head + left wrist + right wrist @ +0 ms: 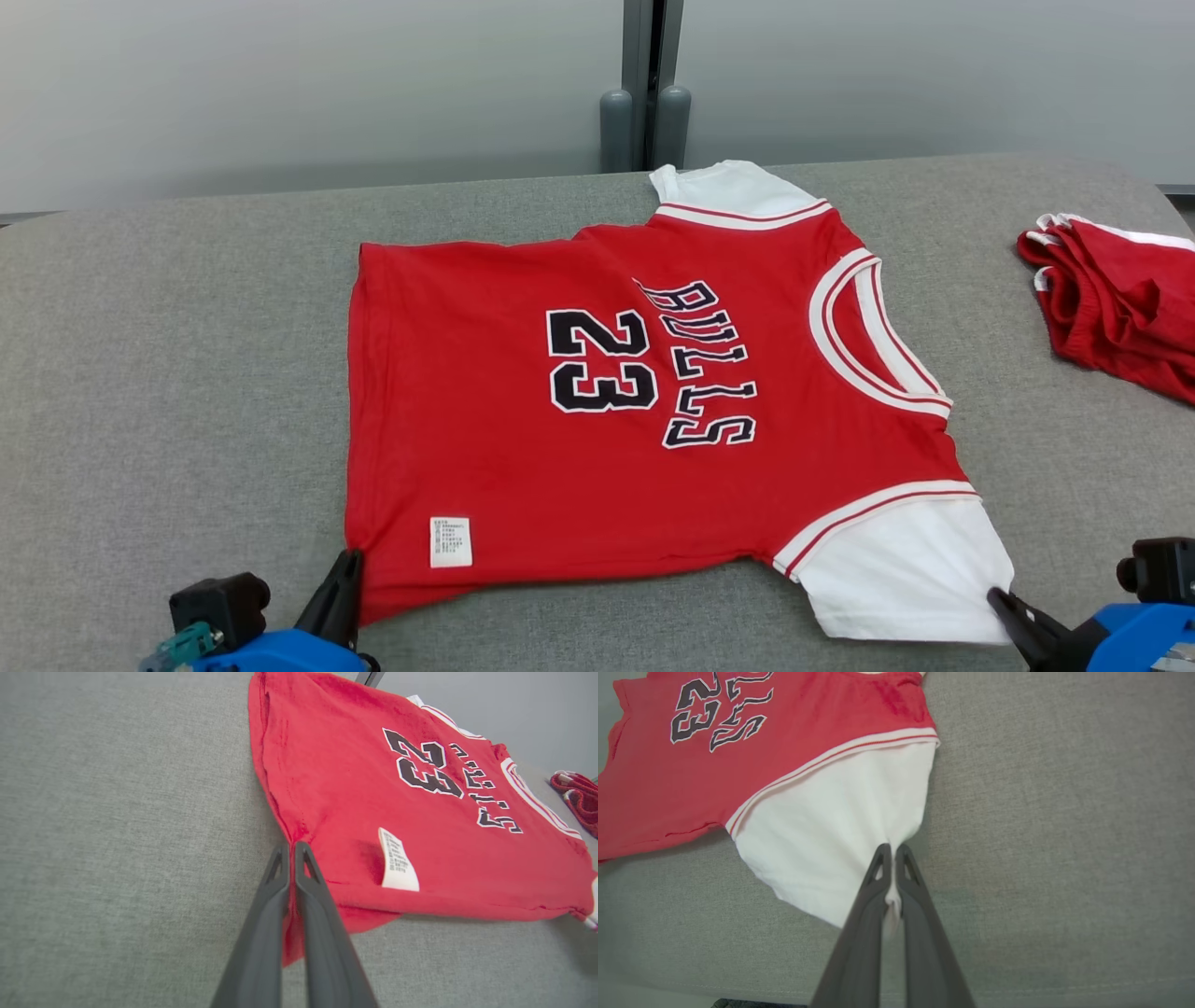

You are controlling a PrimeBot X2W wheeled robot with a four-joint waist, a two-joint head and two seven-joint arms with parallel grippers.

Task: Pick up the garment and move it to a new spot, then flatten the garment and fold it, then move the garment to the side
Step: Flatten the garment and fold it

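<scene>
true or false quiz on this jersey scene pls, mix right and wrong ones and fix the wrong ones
1. The left gripper is shut on the red hem corner of the jersey. True.
2. The right gripper hangs open above the table. False: it is shut on the near white sleeve.
3. The jersey lies with the number 23 facing up. True.
4. The white label sits on the white sleeve. False: it is on the red body near the hem corner, close to the left gripper.
5. A second red garment lies toward the table's right end. True.
</scene>
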